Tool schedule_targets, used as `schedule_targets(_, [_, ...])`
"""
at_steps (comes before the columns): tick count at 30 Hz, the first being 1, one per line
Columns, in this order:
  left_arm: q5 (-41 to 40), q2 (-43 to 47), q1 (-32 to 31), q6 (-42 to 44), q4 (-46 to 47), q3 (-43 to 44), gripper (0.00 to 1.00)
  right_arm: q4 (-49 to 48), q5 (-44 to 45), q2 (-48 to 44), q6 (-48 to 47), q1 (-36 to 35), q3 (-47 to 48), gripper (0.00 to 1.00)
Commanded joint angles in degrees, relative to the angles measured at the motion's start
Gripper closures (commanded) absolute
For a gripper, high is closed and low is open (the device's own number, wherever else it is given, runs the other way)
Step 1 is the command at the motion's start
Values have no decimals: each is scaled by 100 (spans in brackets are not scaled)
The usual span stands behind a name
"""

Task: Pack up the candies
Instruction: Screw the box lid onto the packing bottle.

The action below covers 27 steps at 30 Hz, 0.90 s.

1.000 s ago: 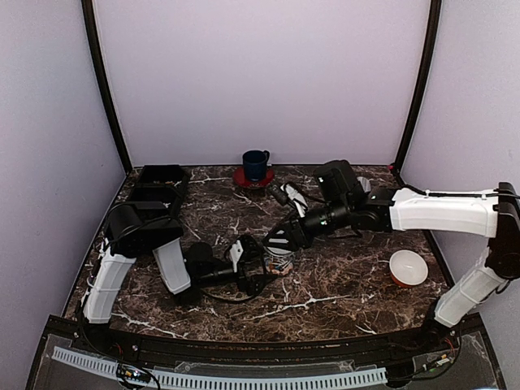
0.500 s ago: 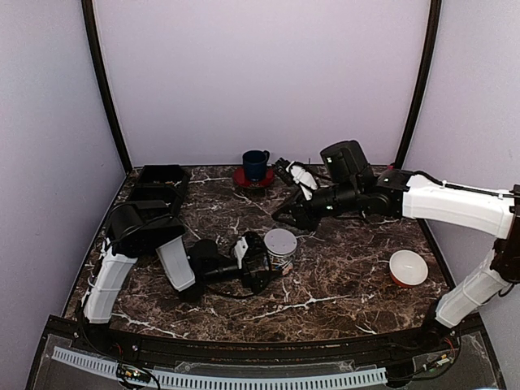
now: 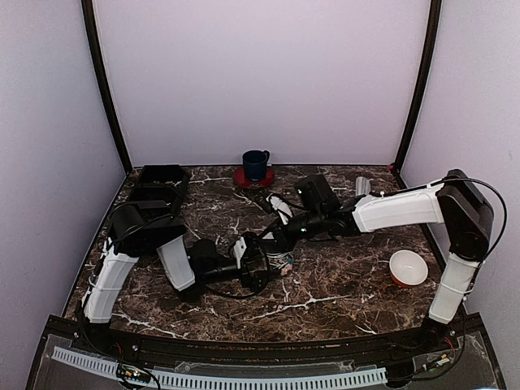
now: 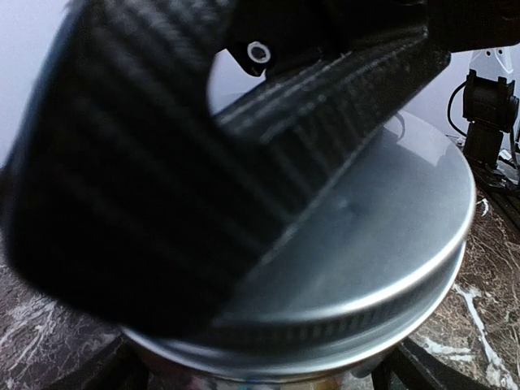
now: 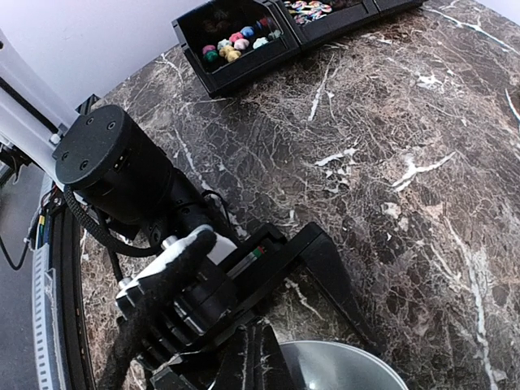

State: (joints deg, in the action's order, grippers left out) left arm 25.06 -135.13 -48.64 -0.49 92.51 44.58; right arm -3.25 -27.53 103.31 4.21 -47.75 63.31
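A clear jar [image 3: 282, 262] with a silver metal lid [image 4: 390, 236] stands mid-table. My left gripper [image 3: 270, 266] reaches in from the left, jaws wide, one finger [image 5: 329, 272] along each side of the jar. From the right, my right gripper [image 5: 262, 357] comes down shut and empty, its tips resting on the lid [image 5: 349, 370]; its black ribbed finger [image 4: 162, 162] covers half the lid in the left wrist view. The candies [image 5: 237, 41], small multicoloured pieces, lie in black bins [image 5: 244, 69] at the back left.
Three black bins [image 3: 161, 177] sit along the back left edge. A blue mug on a red saucer [image 3: 256, 166] stands at the back centre. A white bowl [image 3: 408, 266] sits on the right, near the right arm's base.
The right gripper lifted off the jar towards the back right, leaving the lid bare on top. It has now come back down shut onto the lid. The left gripper stayed around the jar.
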Motion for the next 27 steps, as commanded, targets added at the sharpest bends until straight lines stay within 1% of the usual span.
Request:
schedule_targets(1, [132,-196,30,-210,-426,-90,6,340,24,17,231,-43,-308,100])
schedule_targets(7, [133,-189,30,-214,-448,-72,8,886,110,-554,-11,-49,15,100])
schedule_targets(12, [141,-190,30,-228,-419,-77,9,1153,146,-1139,-176,-39,58,99])
schedule_targets(13, [151,-190,30,-232,-418,-74,9,1170,124,-1146,-200,-40,52,99])
schedule_targets(14, [175,-196,28,-239,-416,-66,9,1163,111,-1357,-215,-39,15,99])
schedule_targets(16, [215,-214,30,-264,-410,-48,9,977,71,-1468,-184,-28,-169,99])
schedule_targets(19, [244,-210,30,-276,-385,-46,9,638,-29,-1342,-75,11,-540,99])
schedule_targets(23, [249,-215,30,-285,-350,-67,9,366,-212,-757,122,55,-996,100])
schedule_targets(27, [253,-215,30,-291,-339,-77,10,229,-250,-580,269,61,-1188,100])
